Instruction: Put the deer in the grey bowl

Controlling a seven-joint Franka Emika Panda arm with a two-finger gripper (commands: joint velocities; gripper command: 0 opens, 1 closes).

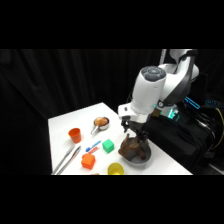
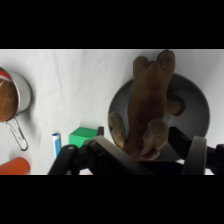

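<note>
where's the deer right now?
Side view: the deer is in the grey bowl at the table's near right edge, under the gripper. Wrist view: it lies across the bowl, right of the green block.

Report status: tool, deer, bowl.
Tool open, directly above the grey bowl. Deer resting in the bowl, released. Nothing in the way.

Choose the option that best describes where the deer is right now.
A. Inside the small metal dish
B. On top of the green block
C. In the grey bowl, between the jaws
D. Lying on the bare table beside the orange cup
C: in the wrist view the deer rests in the grey bowl, with the gripper jaws on either side of it.
</note>
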